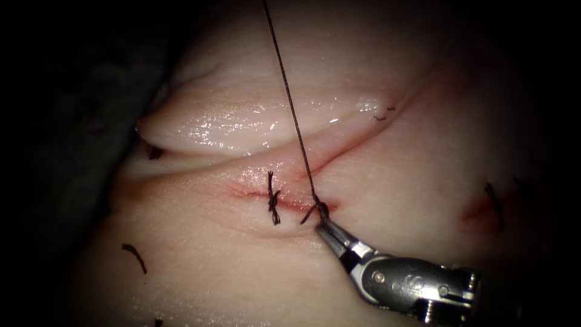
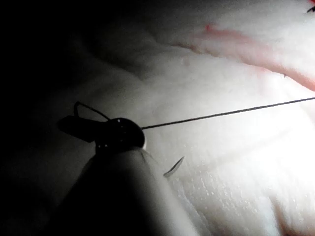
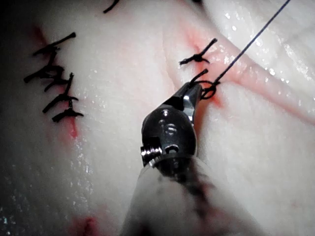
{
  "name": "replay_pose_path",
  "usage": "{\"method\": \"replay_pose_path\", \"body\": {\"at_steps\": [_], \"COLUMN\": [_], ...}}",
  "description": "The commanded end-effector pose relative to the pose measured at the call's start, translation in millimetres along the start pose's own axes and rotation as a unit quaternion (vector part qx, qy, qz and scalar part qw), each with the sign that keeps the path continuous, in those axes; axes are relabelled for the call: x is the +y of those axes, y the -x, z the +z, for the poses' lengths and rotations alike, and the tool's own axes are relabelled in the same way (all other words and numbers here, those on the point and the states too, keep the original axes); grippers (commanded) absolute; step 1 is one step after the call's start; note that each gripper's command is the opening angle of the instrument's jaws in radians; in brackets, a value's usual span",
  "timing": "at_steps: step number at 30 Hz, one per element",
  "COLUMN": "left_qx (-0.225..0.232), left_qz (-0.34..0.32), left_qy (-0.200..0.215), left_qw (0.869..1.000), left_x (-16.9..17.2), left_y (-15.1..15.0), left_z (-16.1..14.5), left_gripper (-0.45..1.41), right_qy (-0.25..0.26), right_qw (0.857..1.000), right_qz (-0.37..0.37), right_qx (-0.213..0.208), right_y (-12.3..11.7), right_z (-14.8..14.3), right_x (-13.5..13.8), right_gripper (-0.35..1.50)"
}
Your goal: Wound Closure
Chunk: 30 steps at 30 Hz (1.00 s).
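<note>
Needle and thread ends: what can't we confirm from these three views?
- Needle: a thin curved piece by the left hand in the left wrist view; shadow hides whether it is needle or thread.
- Thread: its upper end is cut off by the endoscope view's top edge.
- Right hand: tip sits at the new knot; too small to tell which strand it grips.
- Older stitch: knot detail too small.

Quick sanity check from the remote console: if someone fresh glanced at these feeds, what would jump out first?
First the taut thread, running from the picture's top down to a small loop at the cut, where the right tool has its jaws shut on it. Just left sits a finished knot across the cut. In the left wrist view the left tool holds the thread's other stretch.
</note>
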Motion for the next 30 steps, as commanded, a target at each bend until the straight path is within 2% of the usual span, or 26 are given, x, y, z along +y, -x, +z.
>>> {"method": "replay_pose_path", "body": {"at_steps": [1, 9, 12, 13, 16, 21, 30], "left_qx": [0.001, -0.003, 0.015, 0.016, 0.001, 0.008, 0.006], "left_qz": [0.004, 0.018, 0.006, 0.004, -0.007, -0.038, -0.055], "left_qy": [-0.001, -0.007, -0.051, -0.054, -0.084, -0.136, -0.136], "left_qw": [1.0, 1.0, 0.999, 0.998, 0.996, 0.99, 0.989], "left_x": [0.4, -0.2, -0.4, -0.5, -1.1, -2.6, -3.5], "left_y": [0.0, 0.0, -0.2, -0.3, -0.6, -1.3, -1.6], "left_z": [0.7, 0.4, 0.0, -0.1, -0.5, -0.5, -0.4], "left_gripper": [-0.45, -0.45, -0.45, -0.45, -0.45, -0.45, -0.45], "right_qy": [-0.008, -0.032, -0.037, -0.039, -0.042, -0.043, -0.057], "right_qw": [1.0, 0.996, 0.995, 0.995, 0.994, 0.993, 0.992], "right_qz": [-0.018, -0.071, -0.074, -0.074, -0.086, -0.09, -0.099], "right_qx": [0.009, 0.041, 0.048, 0.05, 0.055, 0.057, 0.056], "right_y": [0.4, 0.4, 0.3, 0.2, 0.0, -0.1, 0.4], "right_z": [0.7, 1.1, 1.3, 1.3, 1.4, 1.2, 0.5], "right_x": [-1.1, -2.1, -2.3, -2.5, -2.9, -3.3, -5.2], "right_gripper": [-0.35, -0.35, -0.35, -0.35, -0.35, -0.35, -0.35]}}
